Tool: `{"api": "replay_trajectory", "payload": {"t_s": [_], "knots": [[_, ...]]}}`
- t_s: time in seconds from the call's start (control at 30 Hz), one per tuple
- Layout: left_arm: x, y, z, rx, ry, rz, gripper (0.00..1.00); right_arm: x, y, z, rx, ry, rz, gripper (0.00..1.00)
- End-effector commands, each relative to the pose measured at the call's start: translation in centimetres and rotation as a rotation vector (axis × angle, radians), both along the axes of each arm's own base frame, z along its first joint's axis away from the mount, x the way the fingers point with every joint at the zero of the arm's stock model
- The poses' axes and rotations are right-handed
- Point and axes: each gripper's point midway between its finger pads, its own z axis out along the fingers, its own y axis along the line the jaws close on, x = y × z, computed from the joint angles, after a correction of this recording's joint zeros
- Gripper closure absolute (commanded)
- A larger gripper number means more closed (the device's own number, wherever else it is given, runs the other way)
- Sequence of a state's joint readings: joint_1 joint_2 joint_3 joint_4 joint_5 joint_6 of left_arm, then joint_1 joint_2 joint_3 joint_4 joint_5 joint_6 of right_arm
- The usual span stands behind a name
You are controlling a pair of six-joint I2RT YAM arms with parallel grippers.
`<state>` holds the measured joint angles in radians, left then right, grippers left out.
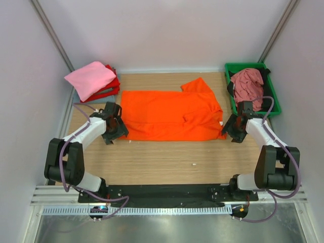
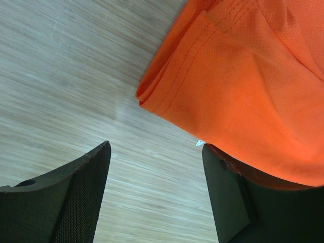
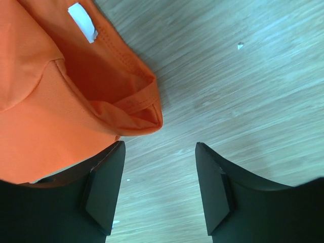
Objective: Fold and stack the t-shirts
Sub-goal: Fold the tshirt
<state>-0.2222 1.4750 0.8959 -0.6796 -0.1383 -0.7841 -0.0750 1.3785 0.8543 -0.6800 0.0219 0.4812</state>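
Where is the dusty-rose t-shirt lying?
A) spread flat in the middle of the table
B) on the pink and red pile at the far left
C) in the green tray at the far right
C: the crumpled dusty-rose t-shirt sits in the green tray; the orange t-shirt is the one spread mid-table.

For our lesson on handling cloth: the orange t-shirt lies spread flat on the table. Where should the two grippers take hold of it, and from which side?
Probably the orange t-shirt by its two near corners: the left gripper from the left onto the doubled hem corner, the right gripper from the right. The cloth lies flat; folded edges there give something to pinch.
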Motion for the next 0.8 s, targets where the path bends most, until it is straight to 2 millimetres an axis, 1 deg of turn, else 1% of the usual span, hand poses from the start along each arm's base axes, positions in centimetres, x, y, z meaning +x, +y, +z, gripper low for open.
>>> {"api": "replay_trajectory", "payload": {"t_s": [0.0,0.1,0.17,0.2,0.53,0.63,0.67,0.77], "knots": [[1.5,-0.2,1.0,-0.016,-0.081,0.018,0.27,1.7,0.7,0.7,0.107,-0.109,-0.03,0.4],[1.4,-0.1,0.9,-0.011,-0.079,0.018,0.27,1.7,1.1,-0.6,0.137,-0.09,-0.027,0.44],[1.4,0.1,0.8,-0.002,-0.078,0.021,0.27,1.5,1.2,-1.5,0.149,-0.069,-0.031,0.44],[1.3,0.1,0.7,0.002,-0.076,0.022,0.27,1.8,1.1,-1.6,0.149,-0.079,-0.03,0.44],[1.0,0.9,0.3,0.037,-0.075,0.033,0.27,2.0,0.5,-3.8,0.139,-0.047,-0.05,0.44],[0.7,1.1,0.0,0.047,-0.066,0.033,0.27,2.1,0.0,-4.3,0.129,-0.047,-0.06,0.5],[0.6,1.2,-0.1,0.05,-0.069,0.035,0.27,2.1,0.0,-4.4,0.134,-0.048,-0.061,0.59],[0.6,1.4,-0.3,0.059,-0.068,0.041,0.27,2.2,0.1,-4.8,0.145,-0.048,-0.056,0.76]]}}
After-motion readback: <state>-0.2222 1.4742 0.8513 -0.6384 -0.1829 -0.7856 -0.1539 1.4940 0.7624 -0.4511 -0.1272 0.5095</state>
